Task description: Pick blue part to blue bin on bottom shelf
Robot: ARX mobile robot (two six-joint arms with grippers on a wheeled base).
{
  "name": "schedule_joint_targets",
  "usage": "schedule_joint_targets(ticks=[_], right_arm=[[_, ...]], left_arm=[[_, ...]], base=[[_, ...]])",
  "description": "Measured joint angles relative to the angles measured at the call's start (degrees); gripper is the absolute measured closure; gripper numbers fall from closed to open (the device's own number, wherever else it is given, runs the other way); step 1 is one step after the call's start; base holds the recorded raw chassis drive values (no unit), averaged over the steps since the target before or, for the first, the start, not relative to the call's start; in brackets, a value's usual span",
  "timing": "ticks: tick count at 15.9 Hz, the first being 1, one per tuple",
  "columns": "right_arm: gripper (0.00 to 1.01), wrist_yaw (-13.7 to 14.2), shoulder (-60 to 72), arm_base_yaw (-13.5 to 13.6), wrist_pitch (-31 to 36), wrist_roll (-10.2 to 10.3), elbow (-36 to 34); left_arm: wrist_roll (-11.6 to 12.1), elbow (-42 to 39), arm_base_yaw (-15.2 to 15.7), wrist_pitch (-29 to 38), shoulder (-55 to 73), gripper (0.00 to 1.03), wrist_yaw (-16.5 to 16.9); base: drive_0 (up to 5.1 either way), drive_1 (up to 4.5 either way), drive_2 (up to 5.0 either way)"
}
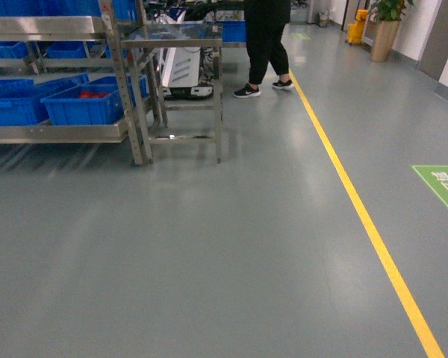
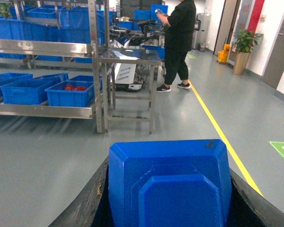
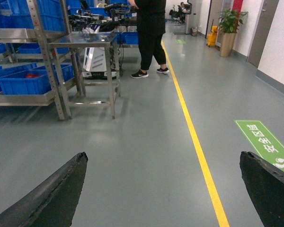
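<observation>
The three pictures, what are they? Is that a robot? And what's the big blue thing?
Yes, a rolling robot with two arms took them all at once. The first looks forward from its head: grey floor, a yellow line, a metal rack with blue bins, and a person standing farther off. The other two come from cameras on its wrists. The left gripper is shut on the blue part, so it looks big at the bottom of that picture. The right gripper is open and holds nothing; the dark shapes at the bottom corners are its fingers. The part should go into a blue bin on the bottom shelf.
</observation>
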Motion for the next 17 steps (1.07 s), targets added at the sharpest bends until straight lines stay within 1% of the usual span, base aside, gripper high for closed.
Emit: schedule_joint_targets(ticks=[17], right_arm=[[0.03,-0.02,0.00,0.00,0.09,0.00,0.00]], left_arm=[[-0.02,0.00,0.00,-0.02,-0.02,0.59,0.00]], base=[[0.1,4.17,-4.0]])
